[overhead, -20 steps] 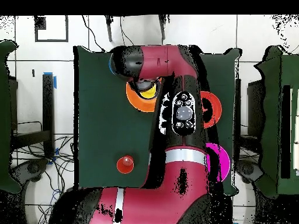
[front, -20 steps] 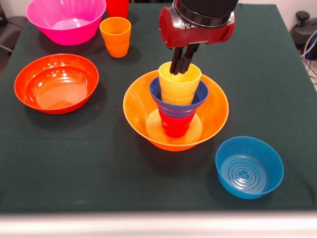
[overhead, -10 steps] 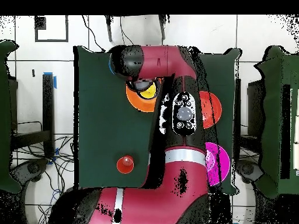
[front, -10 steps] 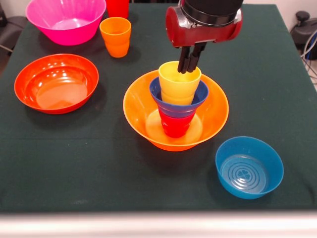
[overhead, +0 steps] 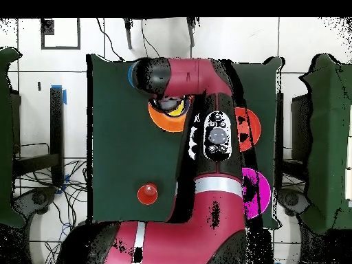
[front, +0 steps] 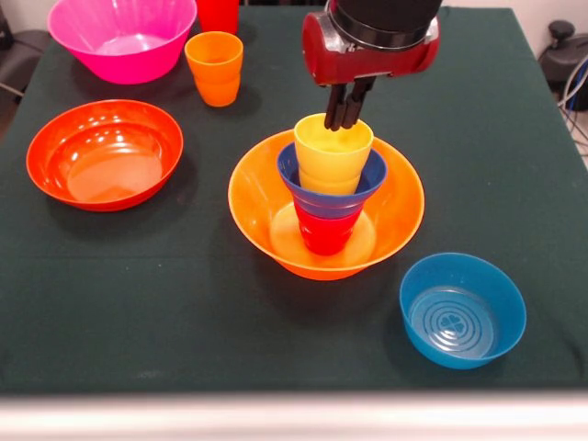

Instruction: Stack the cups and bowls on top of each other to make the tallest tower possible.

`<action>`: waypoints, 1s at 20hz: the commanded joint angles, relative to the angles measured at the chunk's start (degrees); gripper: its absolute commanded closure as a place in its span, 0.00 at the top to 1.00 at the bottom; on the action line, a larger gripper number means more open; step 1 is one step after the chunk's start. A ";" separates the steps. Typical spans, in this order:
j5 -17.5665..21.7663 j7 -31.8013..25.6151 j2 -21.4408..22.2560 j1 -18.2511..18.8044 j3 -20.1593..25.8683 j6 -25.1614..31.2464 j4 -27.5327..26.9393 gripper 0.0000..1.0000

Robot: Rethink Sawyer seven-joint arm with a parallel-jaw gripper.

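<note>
The tower [front: 328,197] stands near the middle of the bench [front: 165,303], which is covered with a dark green cloth. Its base is a big glossy yellow-orange plastic bowl [front: 390,220]; inside it sits a red plastic cup [front: 323,234], on this a small dark blue bowl [front: 372,179], and on top a yellow plastic cup [front: 333,156] with its mouth up. The end effector [front: 346,108] hangs over the far rim of the yellow cup, its two dark fingers [front: 338,106] pressed together with nothing between them; the tips are at the rim, and I cannot tell if they touch it. A mid-sized light blue plastic bowl [front: 462,310] stands alone at the near right in the front view, well apart from the tower. A wide shallow orange-red bowl [front: 104,153] is at the left, and behind it a big pink bowl [front: 121,37] is cut off by the top edge. Just beside the pink bowl stands an orange plastic cup [front: 214,68], and behind that a red cup [front: 218,14] shows only its lower part. In the overhead view the red and black arm [overhead: 206,172] hides most of the tower, only a part of the yellow-orange bowl [overhead: 159,118] is visible, and the orange-red bowl [overhead: 251,129] and the pink bowl [overhead: 260,192] are half covered. One red cup [overhead: 147,194] stands free there.
</note>
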State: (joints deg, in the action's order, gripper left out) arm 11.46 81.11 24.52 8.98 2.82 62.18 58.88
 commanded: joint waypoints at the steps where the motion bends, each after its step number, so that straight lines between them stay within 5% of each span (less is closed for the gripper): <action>1: 2.22 2.20 0.67 -0.54 0.64 1.95 6.28 0.00; 8: 2.41 2.22 -0.03 -0.20 0.83 -1.81 8.02 0.00; 20: 1.35 2.09 -4.05 0.03 2.84 -3.94 3.54 0.00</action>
State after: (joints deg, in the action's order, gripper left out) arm 11.62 81.11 22.95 8.99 1.58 62.17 61.31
